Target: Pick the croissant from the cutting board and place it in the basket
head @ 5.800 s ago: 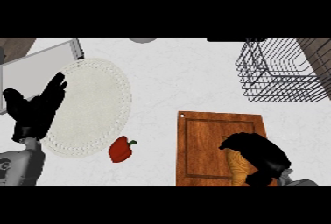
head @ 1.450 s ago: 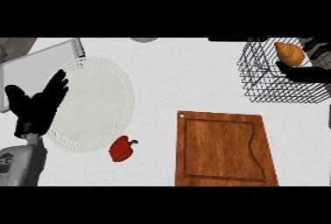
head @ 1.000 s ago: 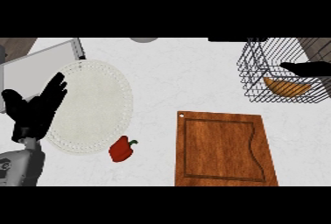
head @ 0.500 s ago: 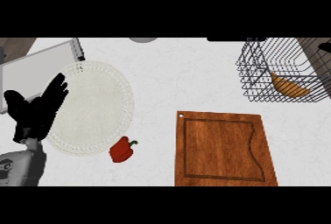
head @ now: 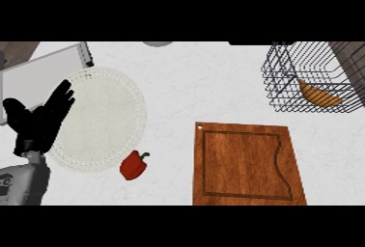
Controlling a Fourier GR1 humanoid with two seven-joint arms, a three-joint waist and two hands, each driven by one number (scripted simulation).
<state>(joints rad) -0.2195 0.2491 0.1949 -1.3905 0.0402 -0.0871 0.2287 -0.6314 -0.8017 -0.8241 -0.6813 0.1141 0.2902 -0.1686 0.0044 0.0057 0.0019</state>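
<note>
The golden-brown croissant [head: 319, 95] lies inside the black wire basket [head: 281, 91] at the far right of the counter. Nothing lies on the wooden cutting board [head: 245, 164], which sits at the lower right. My left hand [head: 39, 120] rests open at the left edge, fingers pointing up, over the rim of the white mat. My right hand shows nowhere in the view.
A round white woven mat [head: 100, 118] covers the left-centre. A red bell pepper [head: 133, 164] lies just off its lower right rim. A grey tray [head: 35, 72] sits at the upper left. White counter stretches between mat, board and basket.
The right hand carried the croissant from the board into the basket, released it there, then withdrew out of view to the right. The left hand stayed still.
</note>
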